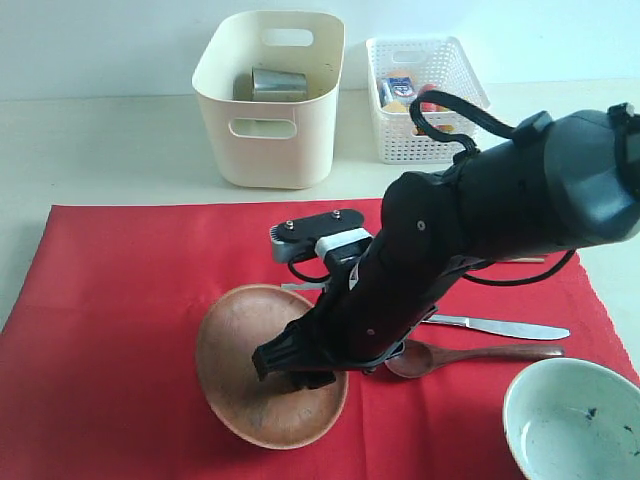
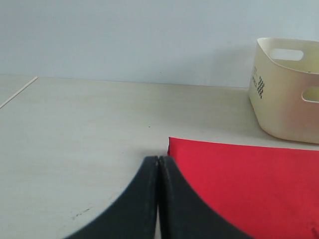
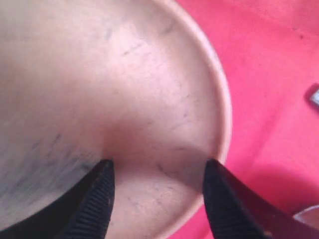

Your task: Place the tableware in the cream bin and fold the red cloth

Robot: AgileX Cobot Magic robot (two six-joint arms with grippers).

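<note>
Exterior view first. One large, plain bright red cloth [image 1: 120, 330] lies spread flat across the pale worktop [image 1: 100, 150], and on it I count more than four pieces of tableware. One round brown wooden plate [image 1: 235, 350] sits near the front middle, shallow and a little scuffed. One metal table knife [image 1: 500, 326] and one dark wooden spoon [image 1: 480, 352] lie side by side just right of the plate, the spoon's handle pointing right. One pale green-white bowl [image 1: 575, 420] stands at the cloth's front right, with dark specks inside it.

Behind the cloth and off it stands one tall cream plastic bin [image 1: 268, 150], with a single steel cup [image 1: 278, 83] inside. Beside the bin, one white lattice basket [image 1: 440, 145] holds a small blue-white carton [image 1: 397, 86] and other bits I can't make out. One black arm reaches in from the right, and the right gripper [image 1: 292, 372] is down over the plate's hollow.

Left wrist view: the left gripper [image 2: 158, 160] has its jaws clenched, tip pressed to tip. They sit over bare worktop just off a corner of the red cloth [image 2: 239, 184]. The cream plastic bin [image 2: 284, 94] stands beyond that corner.

Right wrist view: the right gripper [image 3: 159, 169] has its jaws released and spread apart. Both tips are over the inner face of the wooden plate [image 3: 149, 74], close to its rim. I can't tell whether they touch the wood. Red cloth shows past the rim.
</note>
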